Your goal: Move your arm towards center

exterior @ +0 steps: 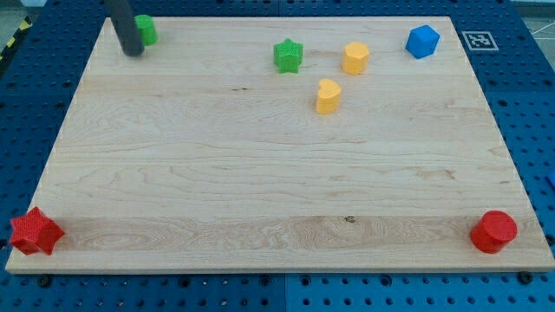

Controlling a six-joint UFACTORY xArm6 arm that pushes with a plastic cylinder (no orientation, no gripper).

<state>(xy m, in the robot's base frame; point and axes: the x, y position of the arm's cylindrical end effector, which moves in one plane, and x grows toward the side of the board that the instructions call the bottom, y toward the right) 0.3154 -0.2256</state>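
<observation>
Our tip (133,52) sits beside the green block (146,29); we carry no claw, and must next slide it toward the board (260,173) centre.

A: Any text, labels or numbers legible?

B: None. No letters, digits or brand marks on the wooden board (260,173) or on any block.

A: Any signs at all?

B: One. A square black-and-white coded marker (477,40) lies on the blue perforated table (529,104), just beside the board's corner at the view's top right. It carries a block pattern only, no readable characters.

A: Anything else?

B: A yellow-and-black striped strip (16,41) at the view's top left edge. No wording on it.
</observation>
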